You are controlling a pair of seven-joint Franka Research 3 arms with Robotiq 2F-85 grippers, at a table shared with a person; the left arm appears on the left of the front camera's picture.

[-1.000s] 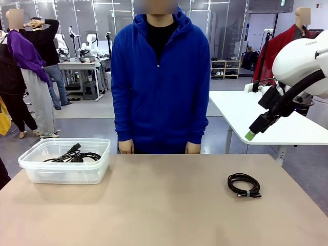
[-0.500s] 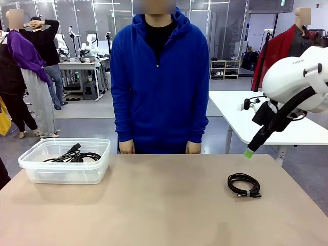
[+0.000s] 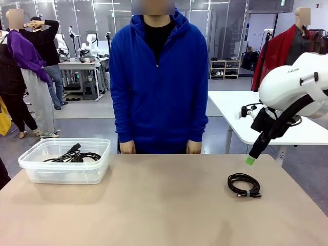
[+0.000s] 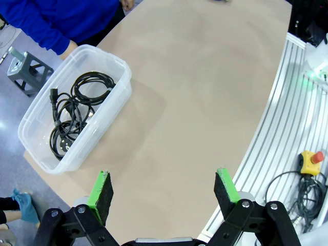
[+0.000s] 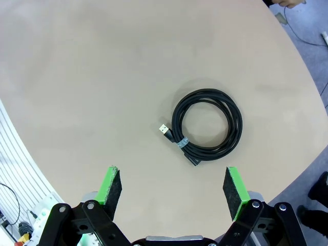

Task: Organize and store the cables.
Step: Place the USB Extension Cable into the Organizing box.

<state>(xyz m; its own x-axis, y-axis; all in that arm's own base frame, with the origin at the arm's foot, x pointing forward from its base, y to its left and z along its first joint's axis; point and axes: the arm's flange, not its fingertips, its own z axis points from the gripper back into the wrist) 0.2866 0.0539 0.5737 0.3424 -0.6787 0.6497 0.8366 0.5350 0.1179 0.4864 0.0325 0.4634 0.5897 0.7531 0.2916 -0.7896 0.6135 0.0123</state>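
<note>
One coiled cable [image 5: 207, 126] is seen lying flat on the bench [image 3: 154, 210], on the robot's right side. It is well apart from the clear bin [image 3: 29, 155] at the far left. Other cables [image 3: 76, 155] are already lying in that bin.

A few things could go wrong from here. The coil is thin and lies flat, so it could be missed, or the bench could be bumped if the gripper is brought down too low. Only one loop might be pinched. Then the coil could be pulled open and left hanging in a long string. The coil is held together by one small tie [image 5: 180, 143], and that could be slid off by a rough grab. The little plug [image 5: 165, 129] sticks out and might get caught on the bin's rim. The bin is a long way off, so the cable could be dropped while it is carried.

The right gripper [image 5: 173, 187] is spread wide, with nothing held and nothing touched. It hangs above the bench, near the coil. The left gripper [image 4: 163, 188] is spread wide too and is empty, above the bench near the bin.
</note>
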